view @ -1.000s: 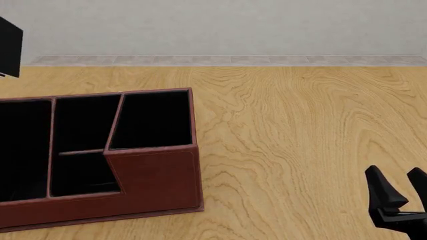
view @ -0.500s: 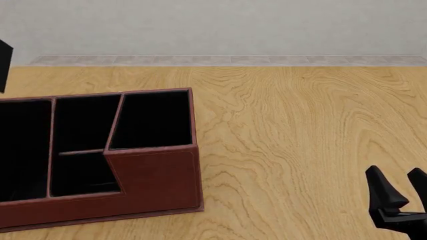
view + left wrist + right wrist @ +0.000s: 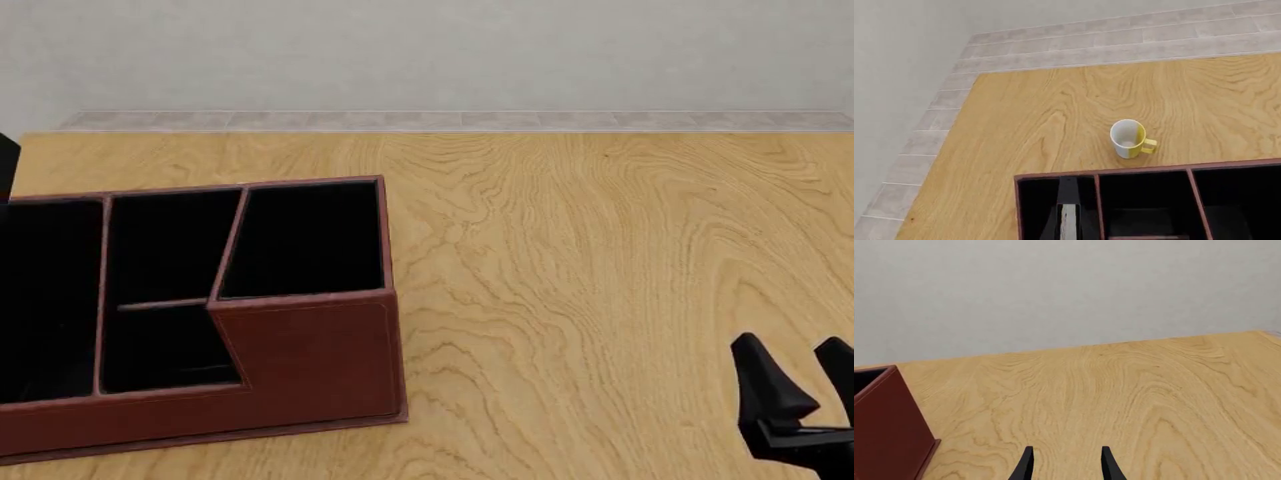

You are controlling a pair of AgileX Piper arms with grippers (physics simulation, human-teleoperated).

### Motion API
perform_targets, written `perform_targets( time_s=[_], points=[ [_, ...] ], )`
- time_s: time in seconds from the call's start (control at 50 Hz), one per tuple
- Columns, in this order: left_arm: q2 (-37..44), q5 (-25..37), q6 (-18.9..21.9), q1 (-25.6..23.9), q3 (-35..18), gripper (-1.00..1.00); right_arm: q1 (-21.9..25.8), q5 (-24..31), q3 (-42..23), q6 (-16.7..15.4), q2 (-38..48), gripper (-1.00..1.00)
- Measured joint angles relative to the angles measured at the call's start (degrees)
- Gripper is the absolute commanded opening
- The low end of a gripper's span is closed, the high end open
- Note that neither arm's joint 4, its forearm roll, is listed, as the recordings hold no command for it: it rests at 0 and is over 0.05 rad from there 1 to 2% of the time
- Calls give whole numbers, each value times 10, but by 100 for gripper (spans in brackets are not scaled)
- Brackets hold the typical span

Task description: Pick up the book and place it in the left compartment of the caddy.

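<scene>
Nearest, the right gripper (image 3: 797,372) is seen with jaws parted and empty, low over the worktop (image 3: 601,260). Farther off, the book (image 3: 1068,222) is being lowered, still held, over the caddy's (image 3: 307,350) left compartment (image 3: 1057,210); placement isn't done yet. The left gripper's jaws are out of view.

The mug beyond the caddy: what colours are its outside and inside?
The mug is yellow outside with a white interior, best seen in the left wrist view.

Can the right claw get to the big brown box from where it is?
Probably yes. The right claw is open and empty, and only bare table lies between it and the caddy. Nothing blocks the way.
</scene>
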Motion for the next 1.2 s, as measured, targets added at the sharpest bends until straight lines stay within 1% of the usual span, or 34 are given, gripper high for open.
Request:
perform_targets(
  time_s=[0.38, 0.7, 1.0, 1.2],
  points=[
    [-20, 40, 1, 12, 31, -100, 2, 15, 0, 0, -18, 100],
    [-25, 56, 9, 14, 65, -100, 2, 18, 0, 0, -21, 100],
    [-29, 63, -2, 20, 92, -100, 3, 15, 0, 1, -17, 100],
    [-27, 53, -4, 32, 118, -100, 4, 16, 0, 2, -18, 100]
  ],
)
